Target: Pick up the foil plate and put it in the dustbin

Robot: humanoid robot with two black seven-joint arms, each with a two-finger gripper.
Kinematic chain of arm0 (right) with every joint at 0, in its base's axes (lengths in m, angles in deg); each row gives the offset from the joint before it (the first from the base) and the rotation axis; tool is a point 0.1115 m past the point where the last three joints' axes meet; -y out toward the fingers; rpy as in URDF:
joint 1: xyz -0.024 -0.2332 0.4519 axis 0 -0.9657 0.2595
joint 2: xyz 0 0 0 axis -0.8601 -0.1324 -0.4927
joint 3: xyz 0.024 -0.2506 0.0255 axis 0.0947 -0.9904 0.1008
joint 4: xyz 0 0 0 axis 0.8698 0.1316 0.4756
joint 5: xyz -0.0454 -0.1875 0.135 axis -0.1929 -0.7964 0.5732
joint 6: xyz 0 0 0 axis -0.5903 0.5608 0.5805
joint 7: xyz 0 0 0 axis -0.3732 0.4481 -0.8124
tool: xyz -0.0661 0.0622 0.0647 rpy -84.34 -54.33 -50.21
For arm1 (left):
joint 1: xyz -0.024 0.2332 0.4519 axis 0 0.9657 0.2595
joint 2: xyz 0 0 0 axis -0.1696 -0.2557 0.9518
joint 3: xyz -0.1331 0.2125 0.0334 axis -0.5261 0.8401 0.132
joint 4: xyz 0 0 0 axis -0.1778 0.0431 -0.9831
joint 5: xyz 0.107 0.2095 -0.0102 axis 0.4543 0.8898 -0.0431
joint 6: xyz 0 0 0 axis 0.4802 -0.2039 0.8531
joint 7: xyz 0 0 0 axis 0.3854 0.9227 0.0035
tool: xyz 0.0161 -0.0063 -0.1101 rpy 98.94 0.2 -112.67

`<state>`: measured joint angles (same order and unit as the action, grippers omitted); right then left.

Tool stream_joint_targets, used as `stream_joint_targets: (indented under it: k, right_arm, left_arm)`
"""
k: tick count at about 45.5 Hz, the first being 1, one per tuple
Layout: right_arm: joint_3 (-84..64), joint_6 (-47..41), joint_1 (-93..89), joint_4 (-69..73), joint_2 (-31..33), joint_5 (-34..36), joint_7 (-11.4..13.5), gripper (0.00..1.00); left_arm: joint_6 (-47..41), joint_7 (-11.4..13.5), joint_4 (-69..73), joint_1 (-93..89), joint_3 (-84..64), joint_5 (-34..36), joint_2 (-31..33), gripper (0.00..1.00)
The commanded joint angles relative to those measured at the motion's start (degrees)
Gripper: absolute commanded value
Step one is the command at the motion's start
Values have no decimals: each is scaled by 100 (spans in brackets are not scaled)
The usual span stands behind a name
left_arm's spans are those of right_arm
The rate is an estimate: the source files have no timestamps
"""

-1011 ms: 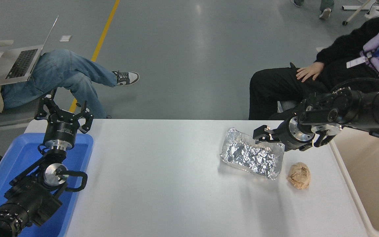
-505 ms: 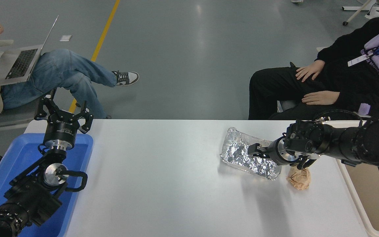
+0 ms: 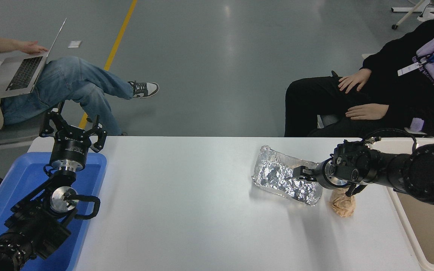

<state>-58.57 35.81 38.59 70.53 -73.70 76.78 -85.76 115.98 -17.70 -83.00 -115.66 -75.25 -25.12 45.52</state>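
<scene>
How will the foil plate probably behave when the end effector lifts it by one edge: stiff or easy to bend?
The foil plate looks thin and already crinkled, so it will probably bend or dent where the right end effector pinches its rim. It appears empty and so likely very light, so it may slide on the smooth white table if only pushed.

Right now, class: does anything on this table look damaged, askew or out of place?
The foil plate is crinkled and lies askew to the table edge. A crumpled paper ball lies loose beside it. The right gripper is at the plate's right end. Nothing has spilled.
</scene>
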Motion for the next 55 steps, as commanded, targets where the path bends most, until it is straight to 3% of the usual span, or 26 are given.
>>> stream_joint_targets:
  k: [1, 13, 17, 21, 29, 55]
  right_arm:
    - [20, 166, -238, -50, -15, 38, 3, 99]
    - [46, 535, -361, -59, 3, 240, 3, 85]
    - [46, 553, -388, -50, 3, 433, 3, 65]
    - [55, 544, -440, -50, 3, 565, -6, 36]
    - [81, 509, -449, -15, 3, 689, -6, 0]
    - [319, 448, 332, 1074, 494, 706, -6, 0]
  left_arm:
    - [0, -1, -2, 0, 0, -3, 0, 99]
    - [0, -1, -2, 0, 0, -3, 0, 99]
    - [0, -1, 7, 0, 0, 5, 0, 99]
    - [0, -1, -2, 0, 0, 6, 0, 99]
    - [0, -1, -2, 0, 0, -3, 0, 99]
    - [0, -1, -2, 0, 0, -3, 0, 99]
